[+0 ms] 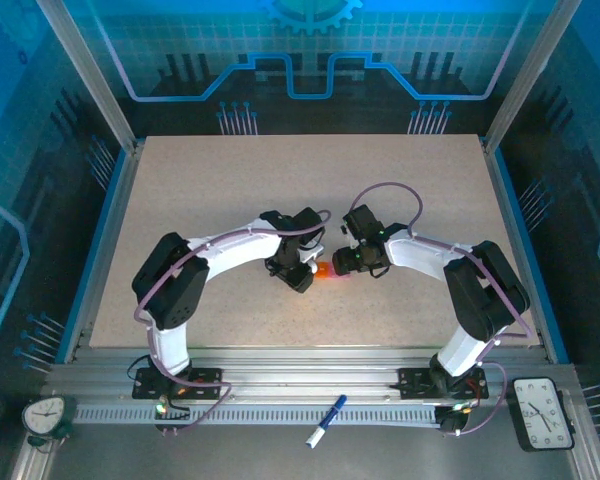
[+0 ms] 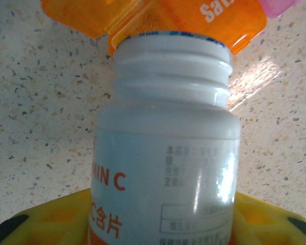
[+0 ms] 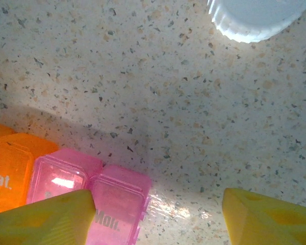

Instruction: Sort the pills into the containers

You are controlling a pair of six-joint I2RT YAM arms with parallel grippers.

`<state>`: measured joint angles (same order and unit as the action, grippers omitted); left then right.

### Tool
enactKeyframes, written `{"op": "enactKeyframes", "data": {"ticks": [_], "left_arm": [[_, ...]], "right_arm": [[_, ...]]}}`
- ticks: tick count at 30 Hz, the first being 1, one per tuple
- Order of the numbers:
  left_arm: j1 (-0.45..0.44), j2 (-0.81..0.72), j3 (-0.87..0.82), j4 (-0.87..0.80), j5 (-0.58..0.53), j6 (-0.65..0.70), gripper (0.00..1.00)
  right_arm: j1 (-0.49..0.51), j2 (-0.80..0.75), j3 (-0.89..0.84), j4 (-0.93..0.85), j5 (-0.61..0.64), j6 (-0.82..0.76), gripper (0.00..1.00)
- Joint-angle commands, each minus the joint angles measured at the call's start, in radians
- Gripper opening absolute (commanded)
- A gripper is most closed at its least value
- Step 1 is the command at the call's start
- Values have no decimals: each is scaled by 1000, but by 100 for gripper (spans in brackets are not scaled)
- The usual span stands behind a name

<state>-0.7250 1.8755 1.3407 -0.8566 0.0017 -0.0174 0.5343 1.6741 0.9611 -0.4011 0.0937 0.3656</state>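
At the middle of the worktop (image 1: 230, 180), the containers (image 1: 325, 270) lie flat. The left jaws clamp an uncapped bottle (image 2: 168, 168), its mouth at the orange cells (image 2: 234, 25). The right jaws gape, empty, above the pink cells (image 3: 117, 199); a white cap (image 3: 255, 18) lies nearby.

The right gripper (image 3: 158, 206) was seen with its yellow fingers (image 3: 56, 217) spread wide, bare speckled table (image 3: 143, 76) between them. At lower left, the containers (image 3: 66, 178) were laid flat: an orange cell marked "Sat.", then two pink cells, one marked "Mon.", their near edge partly hidden by one finger. A white ribbed cap (image 3: 255, 18) was cut off at top right.
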Motion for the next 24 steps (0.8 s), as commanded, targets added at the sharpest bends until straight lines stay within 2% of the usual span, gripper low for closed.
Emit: {"op": "enactKeyframes", "data": {"ticks": [1, 24], "left_arm": [[-9, 19, 45, -74, -29, 30, 0], [-22, 97, 158, -185, -59, 80, 0]], "right_arm": [[16, 29, -38, -36, 17, 6, 69], [15, 32, -40, -35, 14, 11, 69]]}}
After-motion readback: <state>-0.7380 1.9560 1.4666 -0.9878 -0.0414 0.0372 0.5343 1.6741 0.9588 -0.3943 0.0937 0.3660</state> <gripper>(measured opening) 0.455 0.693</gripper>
